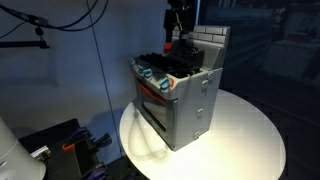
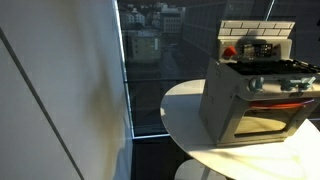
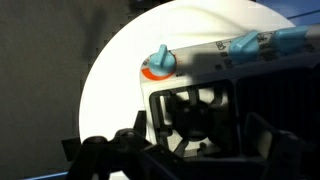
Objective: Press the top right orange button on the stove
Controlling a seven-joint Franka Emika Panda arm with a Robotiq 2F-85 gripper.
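Note:
A grey toy stove (image 1: 185, 105) stands on a round white table (image 1: 250, 140); it also shows in an exterior view (image 2: 225, 100). Its front edge carries blue knobs, one on an orange base (image 1: 158, 78). In the wrist view one blue knob with an orange base (image 3: 157, 64) sits at the stove's corner, with more blue knobs (image 3: 262, 42) along the edge. My gripper (image 1: 178, 42) hangs over the black burners at the back of the stove top. In the wrist view its fingers (image 3: 197, 140) are apart on either side of a black burner grate (image 3: 195, 108). It is open and holds nothing.
A grey tiled backsplash (image 1: 212, 40) rises behind the burners, close to the gripper. The oven door (image 2: 268, 118) has a lit window. Black equipment stands beside the table. A large window (image 2: 150, 60) stands behind the table.

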